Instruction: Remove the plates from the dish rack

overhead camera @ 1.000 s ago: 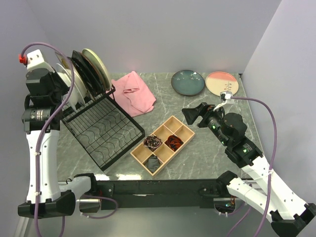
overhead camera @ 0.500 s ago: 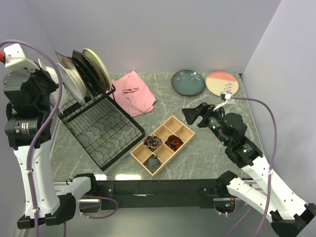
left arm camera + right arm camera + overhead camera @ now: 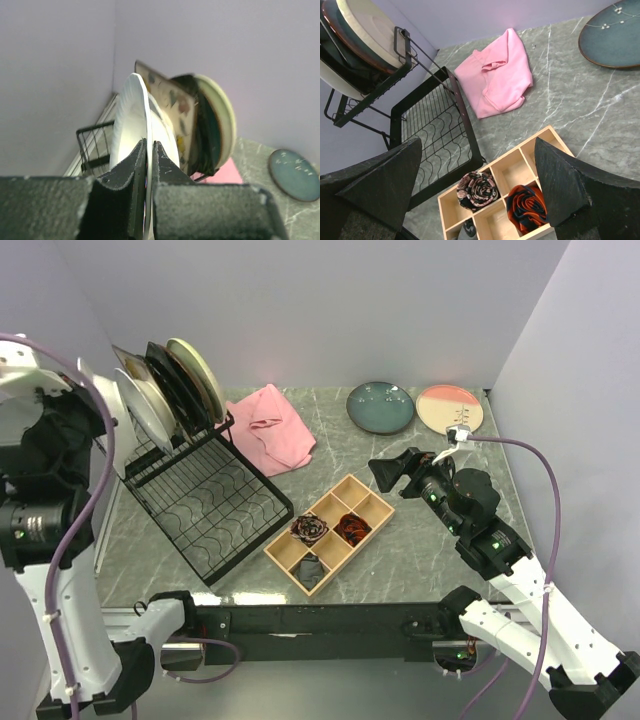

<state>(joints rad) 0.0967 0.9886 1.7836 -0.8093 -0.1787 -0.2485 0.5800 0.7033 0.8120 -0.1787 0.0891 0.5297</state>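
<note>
Pinching the white plate [image 3: 131, 120] by its near side rim only, your left gripper [image 3: 149, 145] has its jaws drawn narrow with just the thin edge between them. That is a small hold on a smooth, heavy disc. The plate is held in the air over the left end of the dish rack [image 3: 210, 505], at the far left of the table, and its lower edge has cleared the wire slot.

If that edge catches on the wires, a pull could drag or tip the rack. Any tilt to the right would knock the plate against another white plate just beside it, with the square floral plate and the cream-green plate [image 3: 220, 110] leaning behind that. Now free, the plate may swing or slide out of the pinch.

The teal plate [image 3: 380, 406] and pink-cream plate [image 3: 450, 408] lie flat at the far right, well apart from the rack, so expect a long carry. Your right gripper [image 3: 477, 150] hangs wide and empty above the wooden tray [image 3: 330, 532], where the arms could cross.
</note>
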